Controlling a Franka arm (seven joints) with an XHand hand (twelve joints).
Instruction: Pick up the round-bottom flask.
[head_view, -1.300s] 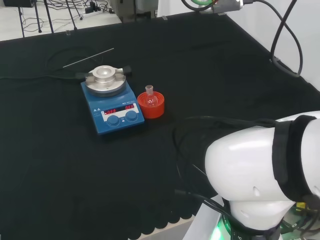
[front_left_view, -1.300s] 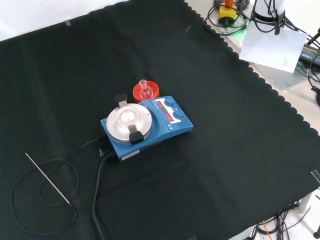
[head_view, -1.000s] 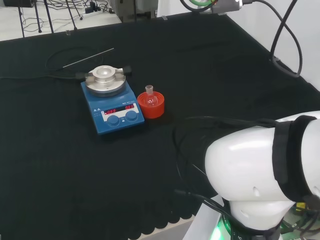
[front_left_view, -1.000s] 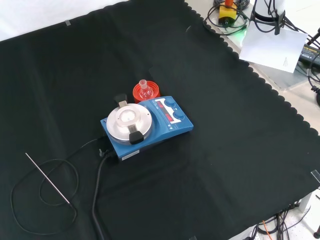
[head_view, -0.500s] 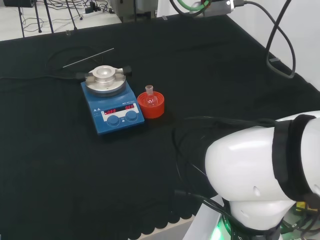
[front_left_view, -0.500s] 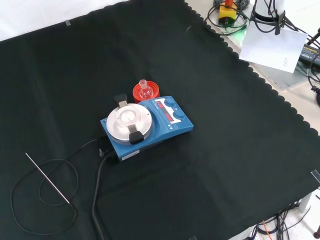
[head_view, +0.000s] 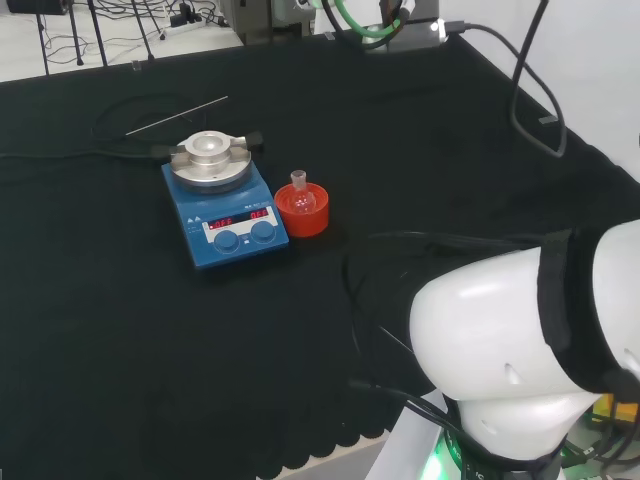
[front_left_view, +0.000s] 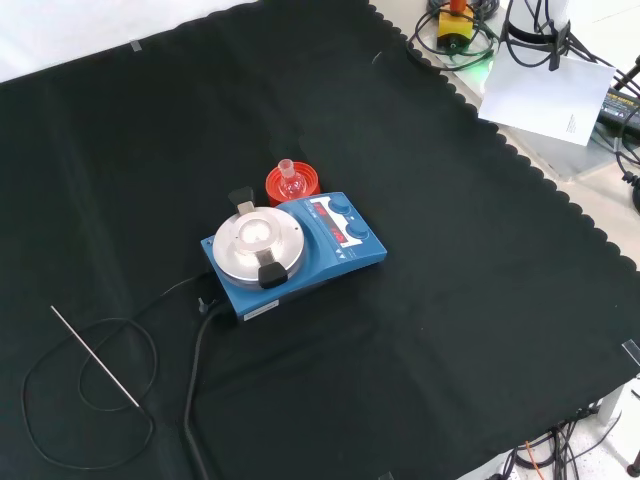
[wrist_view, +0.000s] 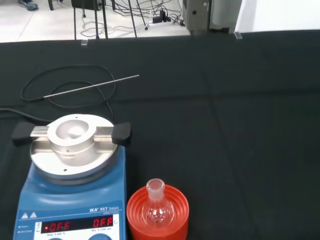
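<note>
Round-bottom flask (wrist_view: 159, 210), upright in red ribbed stand (wrist_view: 157, 220) beside hotplate stirrer (wrist_view: 70, 200): untouched; arm newly shifted, approach starting; hand state indeterminable.

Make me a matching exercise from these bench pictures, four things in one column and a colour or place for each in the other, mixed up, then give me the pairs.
Things:
1. round-bottom flask
2. stand
3. hotplate stirrer
4. metal rod

Descriptions:
A. blue body with a round silver top plate
B. clear glass, neck up, seated in a ring
C. lies flat on the cloth beside a loop of black cable
D. red and ribbed, next to the blue device

Pairs: 1-B, 2-D, 3-A, 4-C
</note>
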